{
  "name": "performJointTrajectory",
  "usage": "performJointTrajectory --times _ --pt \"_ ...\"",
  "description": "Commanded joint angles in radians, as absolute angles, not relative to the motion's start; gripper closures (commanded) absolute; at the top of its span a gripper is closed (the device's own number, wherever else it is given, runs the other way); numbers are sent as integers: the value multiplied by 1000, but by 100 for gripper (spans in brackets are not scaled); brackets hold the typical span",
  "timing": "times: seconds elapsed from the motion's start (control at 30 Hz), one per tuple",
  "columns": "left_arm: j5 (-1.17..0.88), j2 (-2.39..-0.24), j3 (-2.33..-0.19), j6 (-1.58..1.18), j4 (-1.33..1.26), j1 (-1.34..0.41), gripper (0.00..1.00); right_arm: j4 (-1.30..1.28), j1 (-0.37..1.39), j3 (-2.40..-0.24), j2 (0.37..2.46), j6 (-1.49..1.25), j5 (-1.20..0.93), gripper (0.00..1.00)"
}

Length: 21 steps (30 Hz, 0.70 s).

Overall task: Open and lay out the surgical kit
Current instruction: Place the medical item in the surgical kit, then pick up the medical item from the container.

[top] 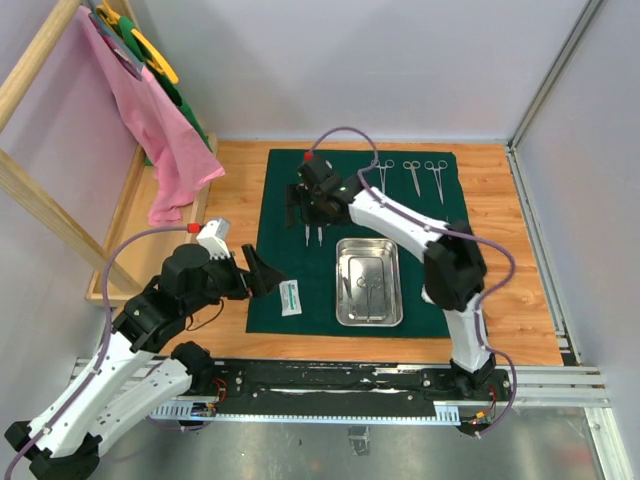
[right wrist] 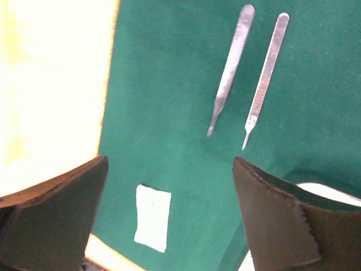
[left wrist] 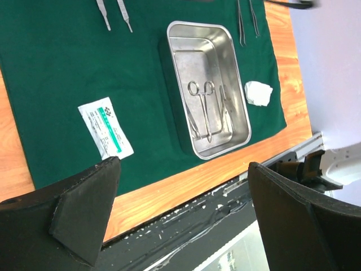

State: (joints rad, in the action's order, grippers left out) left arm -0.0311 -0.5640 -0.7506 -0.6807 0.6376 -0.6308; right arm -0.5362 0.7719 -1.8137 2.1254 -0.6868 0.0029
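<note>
Nearest, the left end effector hangs wide open and empty over the near left edge of the cloth, seemingly parked clear of the other arm. Just beyond it the packet lies flat, apart from the tray. The tray holds a clamp yet to be set out, so the laying-out looks unfinished. The gauze sits just beside the tray on its right. Farther on, the right end effector hovers low over the cloth with jaws spread and nothing between them, near two handles. These lie parallel and not touching, probably so each can be picked singly. Three far clamps line the far edge likewise. The desk is bare wood between pale walls, and a pink towel hangs from a wooden rack on the left.
</note>
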Motion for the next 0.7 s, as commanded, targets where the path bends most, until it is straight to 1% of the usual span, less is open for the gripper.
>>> performJointTrajectory --times 0.0,0.1,0.2,0.33,0.47,0.67 --pt "-5 -593 -794 -668 602 -630 1 -510 803 -1718 1855 -553 -22 0" --pt "1 -619 -789 -667 581 -630 1 -549 804 -1544 1688 -518 15 1" --pt "7 -647 -766 -672 549 -630 1 -591 804 -1351 1553 -522 26 0" --pt "5 -689 -733 -684 491 -630 1 -639 832 -1131 1442 -551 48 6" --pt "-8 -738 -722 -692 444 -630 1 -640 924 -969 1406 -588 93 9" --pt "-15 -773 -726 -690 422 -630 1 -620 994 -937 1500 -633 121 12"
